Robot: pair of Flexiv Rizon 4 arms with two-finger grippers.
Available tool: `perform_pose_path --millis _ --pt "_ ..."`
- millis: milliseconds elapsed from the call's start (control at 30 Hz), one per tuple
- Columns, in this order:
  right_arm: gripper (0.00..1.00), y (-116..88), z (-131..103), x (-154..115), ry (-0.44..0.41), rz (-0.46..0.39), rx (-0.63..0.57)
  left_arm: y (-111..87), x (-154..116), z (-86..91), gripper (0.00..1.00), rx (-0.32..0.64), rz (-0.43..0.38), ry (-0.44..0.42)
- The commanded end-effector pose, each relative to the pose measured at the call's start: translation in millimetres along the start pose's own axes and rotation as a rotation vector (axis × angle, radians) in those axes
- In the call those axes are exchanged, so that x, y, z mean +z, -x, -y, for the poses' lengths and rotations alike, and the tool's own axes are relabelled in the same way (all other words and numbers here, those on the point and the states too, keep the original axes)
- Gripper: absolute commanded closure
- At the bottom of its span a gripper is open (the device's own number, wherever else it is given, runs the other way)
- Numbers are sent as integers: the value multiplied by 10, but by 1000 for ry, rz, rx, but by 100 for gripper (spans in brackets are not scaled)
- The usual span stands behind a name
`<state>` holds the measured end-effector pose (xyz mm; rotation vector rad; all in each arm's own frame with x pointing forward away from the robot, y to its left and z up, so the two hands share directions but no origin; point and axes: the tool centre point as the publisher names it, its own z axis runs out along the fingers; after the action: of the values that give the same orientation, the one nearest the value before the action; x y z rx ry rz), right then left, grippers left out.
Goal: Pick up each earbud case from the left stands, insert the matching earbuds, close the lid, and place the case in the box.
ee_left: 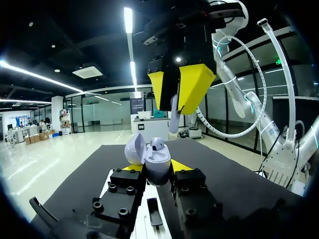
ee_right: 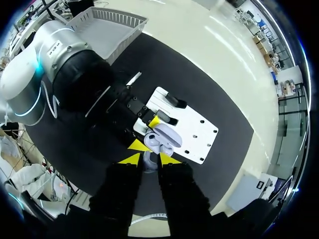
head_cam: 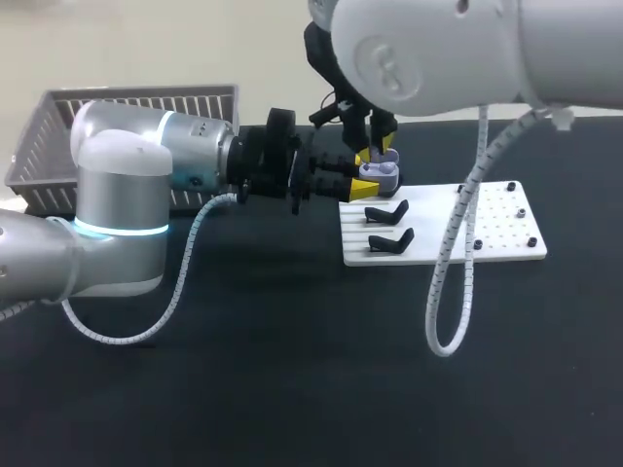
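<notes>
Lavender earbud case (head_cam: 380, 173) is held clear of the bench (head_cam: 292, 370), above the 11 o'clock corner of the white board (head_cam: 487, 233), which in the head view lies at about 2 o'clock from bench centre. The left claw (ee_left: 158, 168) is closed on the case body, with one yellow tip pressed to each side, and the left arm comes in level from 9 o'clock. The lid (ee_left: 134, 148) is hinged open and tipped to one side. One earbud (ee_left: 156, 145) is seated in the case body; the neighbouring pocket cannot be made out. The right claw (ee_left: 177, 89) hangs directly above the open case with its fingers pointing down and set narrow, pinching a second pale earbud (ee_left: 173, 113) between the yellow tips. That earbud is just above the case body and apart from it in the left wrist view. Two black stands (head_cam: 386, 211) sit on the 9 o'clock side of the board, one at 6 o'clock of the other, both unoccupied. Small dark pegs are spread over the board's 3 o'clock half. A grey slatted basket (head_cam: 39, 146) stands at the bench's 10 o'clock corner, behind the left arm and well apart from the board; its contents cannot be seen.
</notes>
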<state>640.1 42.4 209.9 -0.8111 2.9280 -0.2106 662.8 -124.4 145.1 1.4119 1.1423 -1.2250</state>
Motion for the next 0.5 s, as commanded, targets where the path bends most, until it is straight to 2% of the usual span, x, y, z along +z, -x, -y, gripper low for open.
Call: perform_pose_path --millis 33,500 --pt "100 35 -37 39 -33 -7 6 -5 -2 3 100 1 1 1" --pt "100 69 -28 141 -76 -11 29 -5 -2 3 100 1 1 1"
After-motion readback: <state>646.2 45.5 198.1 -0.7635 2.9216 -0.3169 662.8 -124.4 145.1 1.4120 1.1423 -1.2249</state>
